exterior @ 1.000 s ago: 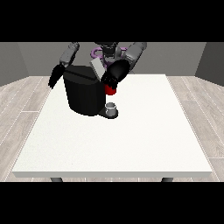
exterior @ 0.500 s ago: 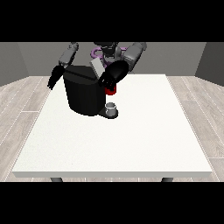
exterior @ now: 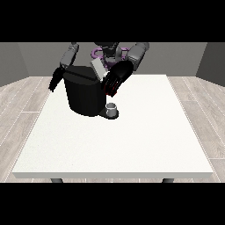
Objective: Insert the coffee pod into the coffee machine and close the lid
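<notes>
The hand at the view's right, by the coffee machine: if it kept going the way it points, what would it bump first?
Probably the coffee machine. The hand points down toward its top, beside the raised lid, though depth is hard to judge.

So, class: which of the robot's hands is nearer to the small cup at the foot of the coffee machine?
The left, the hand at the view's right: it hangs just above the cup, beside the coffee machine. The hand at the view's left is beyond the machine's far side.
</notes>
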Tool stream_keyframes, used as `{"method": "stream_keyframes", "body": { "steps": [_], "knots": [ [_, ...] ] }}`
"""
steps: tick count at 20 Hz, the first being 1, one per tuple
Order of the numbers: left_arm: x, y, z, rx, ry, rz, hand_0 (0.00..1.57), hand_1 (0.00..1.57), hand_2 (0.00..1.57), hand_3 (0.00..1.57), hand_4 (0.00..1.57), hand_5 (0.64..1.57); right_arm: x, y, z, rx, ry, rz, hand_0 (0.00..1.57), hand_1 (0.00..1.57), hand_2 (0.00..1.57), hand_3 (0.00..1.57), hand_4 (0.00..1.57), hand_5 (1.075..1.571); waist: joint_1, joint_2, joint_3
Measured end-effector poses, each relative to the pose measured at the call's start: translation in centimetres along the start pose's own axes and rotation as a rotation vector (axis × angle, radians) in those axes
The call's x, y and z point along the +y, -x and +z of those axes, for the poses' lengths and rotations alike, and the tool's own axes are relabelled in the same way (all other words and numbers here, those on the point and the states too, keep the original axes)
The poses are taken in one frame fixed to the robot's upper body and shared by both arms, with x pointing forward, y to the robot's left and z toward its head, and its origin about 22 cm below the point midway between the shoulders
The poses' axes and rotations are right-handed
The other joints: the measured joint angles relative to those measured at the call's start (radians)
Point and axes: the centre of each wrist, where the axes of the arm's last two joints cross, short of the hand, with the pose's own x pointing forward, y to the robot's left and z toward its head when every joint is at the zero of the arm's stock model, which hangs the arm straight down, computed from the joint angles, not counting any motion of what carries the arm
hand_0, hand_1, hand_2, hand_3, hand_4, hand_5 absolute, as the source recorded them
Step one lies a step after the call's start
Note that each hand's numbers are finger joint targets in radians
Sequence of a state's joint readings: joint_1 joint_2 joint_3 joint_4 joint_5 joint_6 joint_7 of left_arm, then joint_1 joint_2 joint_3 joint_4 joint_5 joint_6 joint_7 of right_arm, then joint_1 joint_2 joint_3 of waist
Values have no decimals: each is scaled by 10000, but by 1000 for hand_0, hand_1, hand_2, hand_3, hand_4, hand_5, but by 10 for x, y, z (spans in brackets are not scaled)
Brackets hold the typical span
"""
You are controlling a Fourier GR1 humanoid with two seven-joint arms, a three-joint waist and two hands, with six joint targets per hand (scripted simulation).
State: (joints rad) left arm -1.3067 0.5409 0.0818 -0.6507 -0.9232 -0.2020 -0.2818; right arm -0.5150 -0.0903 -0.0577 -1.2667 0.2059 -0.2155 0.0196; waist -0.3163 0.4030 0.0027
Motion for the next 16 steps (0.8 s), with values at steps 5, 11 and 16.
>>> {"method": "stream_keyframes", "body": {
  "steps": [5, 11, 16],
  "knots": [
    [-19, 7, 4, 246, 533, 286, 0, 0, 0, 151, 0, 1571, -2, 15, 7, 503, 36, -220, 0, 0, 0, 0, 144, 1571, 239, -493, -15],
    [-77, 0, 8, 307, 1660, 1164, 0, 0, 85, 0, 0, 1571, -21, 58, 26, 1807, 461, -230, 0, 0, 0, 0, 0, 1571, 1131, -1725, -19],
    [-126, -7, 18, 224, 2118, 3148, 0, 0, 0, 0, 198, 1571, -23, 90, 55, 2854, 525, -212, 0, 0, 0, 0, 0, 1571, 1738, -2903, -26]
  ]
}}
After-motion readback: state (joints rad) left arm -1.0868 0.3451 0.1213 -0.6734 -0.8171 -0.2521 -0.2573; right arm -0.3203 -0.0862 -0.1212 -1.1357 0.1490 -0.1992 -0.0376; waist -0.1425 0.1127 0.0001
